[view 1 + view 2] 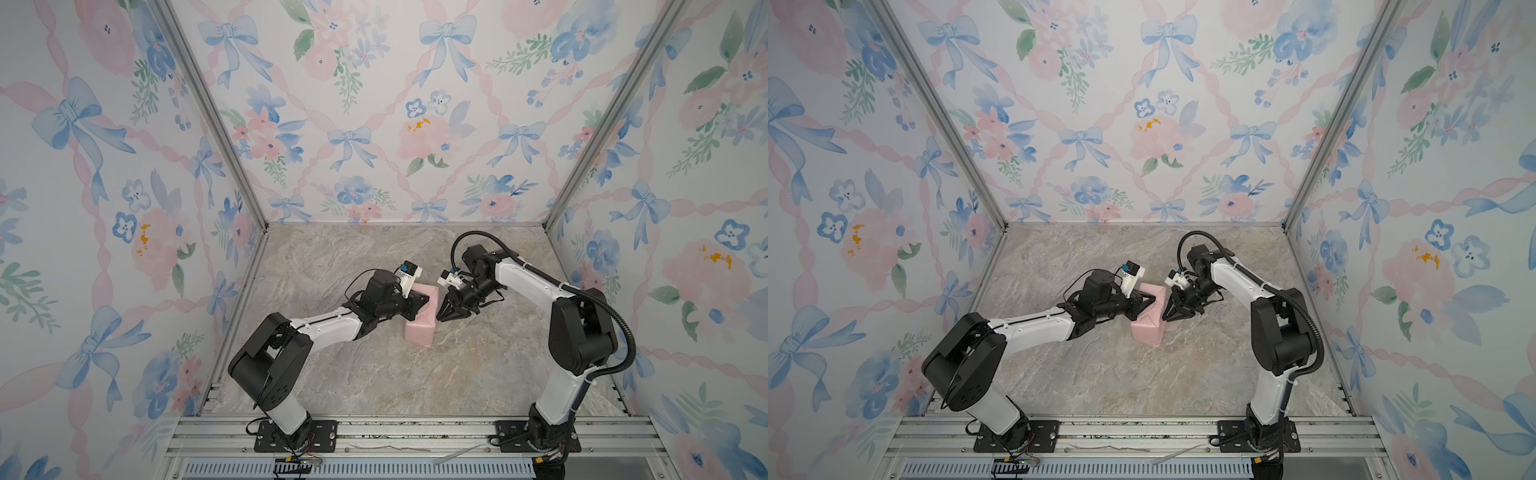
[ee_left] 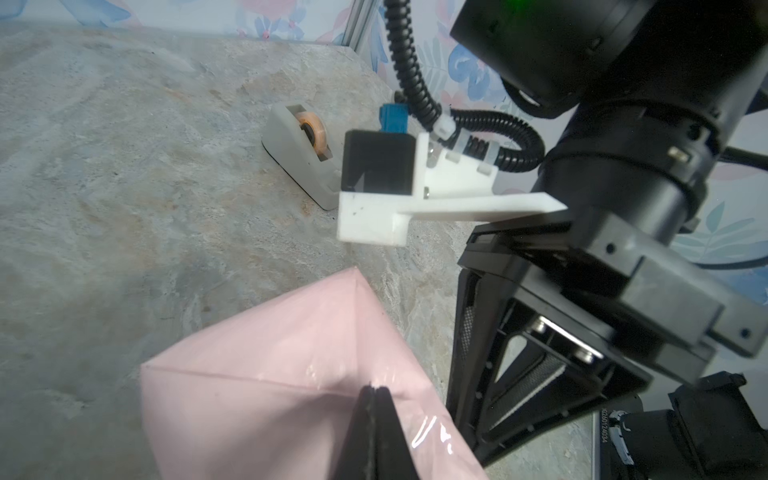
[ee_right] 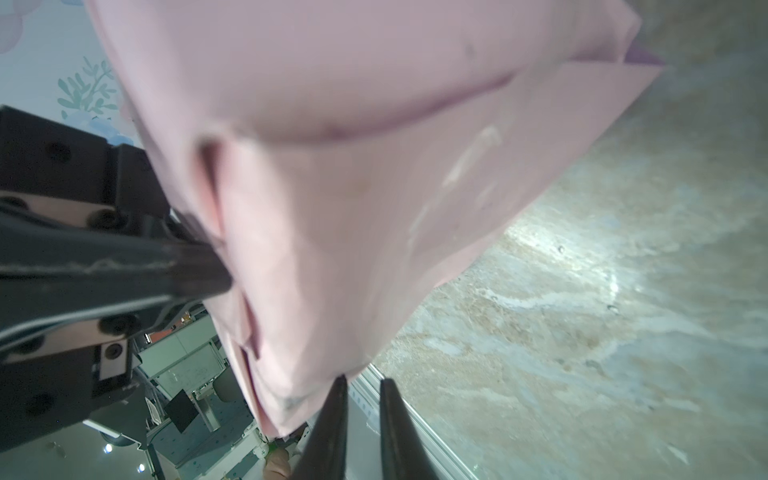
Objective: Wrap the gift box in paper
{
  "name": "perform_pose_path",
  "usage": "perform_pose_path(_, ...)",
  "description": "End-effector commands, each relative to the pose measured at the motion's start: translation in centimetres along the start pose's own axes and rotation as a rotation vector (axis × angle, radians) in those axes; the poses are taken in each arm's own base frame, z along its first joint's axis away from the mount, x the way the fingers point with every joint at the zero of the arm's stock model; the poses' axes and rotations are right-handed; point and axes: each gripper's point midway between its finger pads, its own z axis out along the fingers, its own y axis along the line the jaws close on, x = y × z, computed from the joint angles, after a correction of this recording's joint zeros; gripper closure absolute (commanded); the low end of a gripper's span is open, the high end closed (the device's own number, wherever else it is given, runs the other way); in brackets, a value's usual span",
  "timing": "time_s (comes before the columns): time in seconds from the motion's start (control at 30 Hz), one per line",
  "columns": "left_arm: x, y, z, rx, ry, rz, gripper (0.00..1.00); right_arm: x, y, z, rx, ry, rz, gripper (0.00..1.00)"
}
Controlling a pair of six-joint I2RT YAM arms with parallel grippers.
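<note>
Left fingers [image 2: 365,419] are pressed together, tips against a fold of the pink paper [image 1: 420,328], which sits wrapped parcel-tight mid-counter [image 1: 374,374], box hidden inside, while the right fingers [image 3: 332,415] hover slightly spread just beside its edge.

The wrapped paper [image 1: 420,322] sits mid-table [image 1: 374,374], left gripper [image 1: 426,300] on its left side, right gripper [image 1: 441,318] just beside its right.

Smooth pink paper [image 1: 419,330], slightly glossy
</note>
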Motion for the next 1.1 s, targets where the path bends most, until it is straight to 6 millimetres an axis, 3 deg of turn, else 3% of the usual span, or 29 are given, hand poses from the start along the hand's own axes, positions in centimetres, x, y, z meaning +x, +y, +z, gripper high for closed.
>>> perform_pose_path(0.0,4.1,0.9,-0.1,-0.039,0.126,-0.058,0.96,0.6,0.8,-2.4,0.052,-0.047,-0.028,0.75)
perform_pose_path(0.13,4.1,0.9,-0.1,-0.040,0.125,-0.058,0.96,0.0,1.8,-3.9,0.070,-0.102,-0.045,0.60)
perform_pose_path(0.37,4.0,0.9,-0.1,-0.040,0.122,-0.057,0.96,-1.2,2.5,-3.3,0.101,-0.113,-0.059,0.53)
perform_pose_path(0.67,3.9,0.8,-0.1,-0.038,0.121,-0.054,0.96,-2.8,2.0,-1.9,0.121,-0.092,-0.056,0.51)
perform_pose_path(1.07,3.8,0.7,-0.1,-0.034,0.120,-0.051,0.96,-3.0,1.7,-0.4,0.086,-0.060,-0.051,0.54)
